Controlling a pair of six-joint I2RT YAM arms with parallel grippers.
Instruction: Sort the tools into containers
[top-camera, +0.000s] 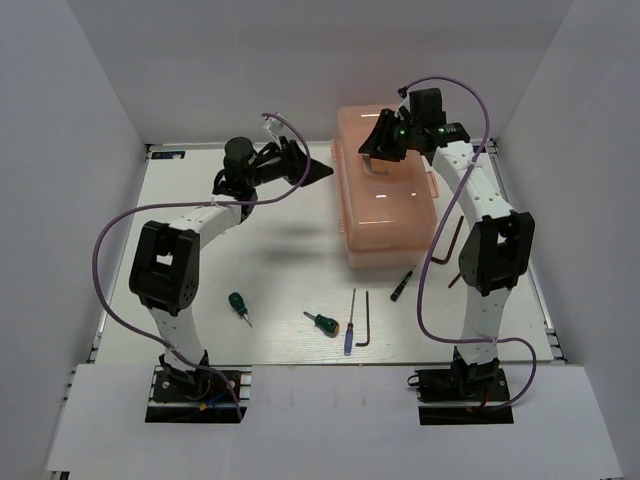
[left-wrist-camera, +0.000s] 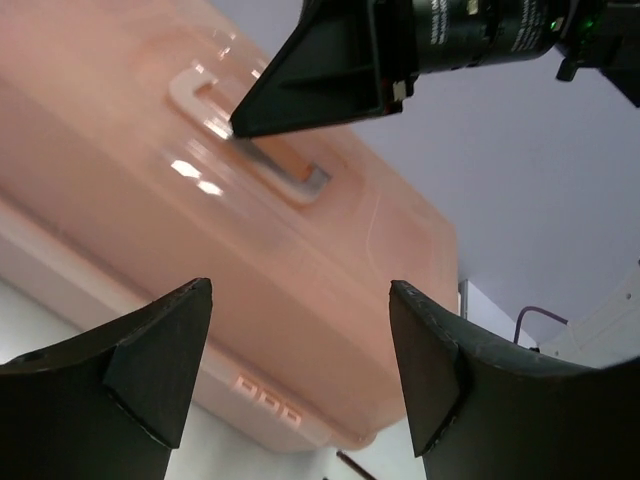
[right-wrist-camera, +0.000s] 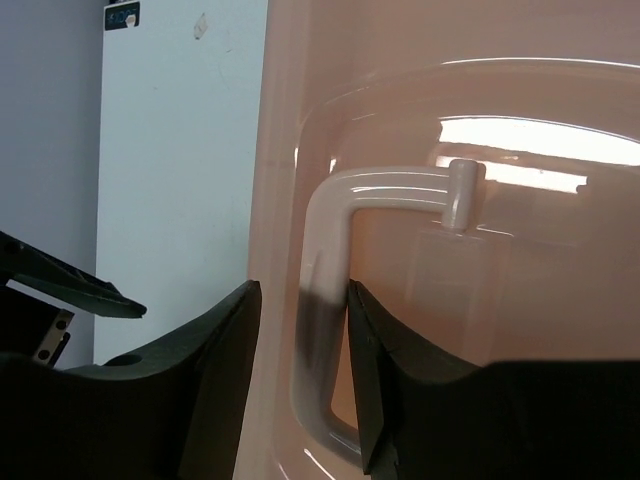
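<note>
Toolbox (top-camera: 385, 205) sits lid shut toward the far right corner of the table (top-camera: 280, 250). The grip bar of the lid's handle (right-wrist-camera: 325, 250) is between the fingers of my right pincer (right-wrist-camera: 302, 330). Its jaws are apart and straddling, with a gap showing on one side, so not clamped. My left pincer (top-camera: 310, 170) hangs over the table just left of the toolbox, jaws wide apart, holding nothing.

Tools lie loose toward the table's near edge:
- green screwdriver (top-camera: 238, 305)
- second green screwdriver (top-camera: 322, 323)
- blue screwdriver (top-camera: 350, 320) beside a hex key (top-camera: 366, 318)
- thin screwdriver (top-camera: 402, 284) just off the toolbox's near side
</note>
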